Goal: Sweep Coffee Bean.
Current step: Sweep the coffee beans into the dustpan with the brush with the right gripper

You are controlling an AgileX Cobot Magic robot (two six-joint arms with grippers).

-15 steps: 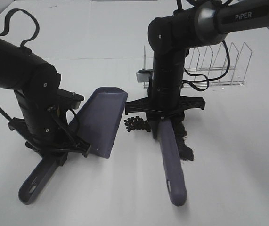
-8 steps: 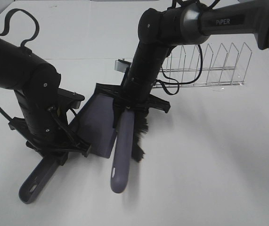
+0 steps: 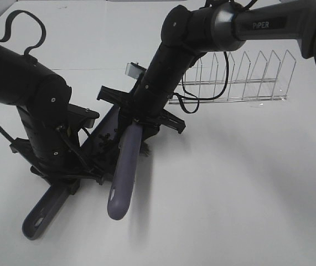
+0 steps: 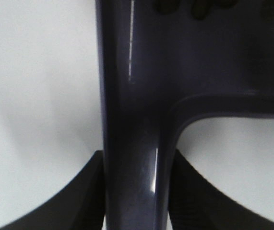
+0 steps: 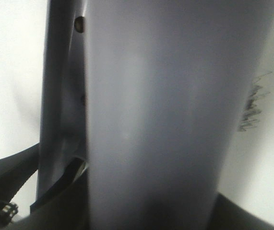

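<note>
1. the left jaws are closed on the handle of the grey-purple dustpan [image 3: 42, 213]. in the left wrist view, dark fingers [image 4: 79, 191] are seen pressed against both sides of that handle [image 4: 129, 143].
2. the dustpan is held tilted. its handle end is low on the white worktop [image 3: 246, 194], and its wide pan is turned toward the brush [image 3: 123, 172].
3. the right jaws are closed on the brush near the head end of its purple handle. the right arm is reached across into the left half of the exterior high view.
4. the brush handle is slanted across the pan, with its free rounded end over the worktop in front. the right wrist view is almost filled by this handle [image 5: 165, 120].
5. a few black bristles [image 3: 145, 147] are seen under the right jaws at the pan's edge. the rest are hidden by the arm.
6. the coffee bean [image 3: 103, 138] is seen as small dark pieces scattered on the pan's surface, between the left arm and the brush handle. some are also caught at the edge of the left wrist view [image 4: 201, 7]. their number cannot be told.
7. a clear rack [image 3: 241, 77] is set on the worktop behind the right arm, well apart from the dustpan.
</note>
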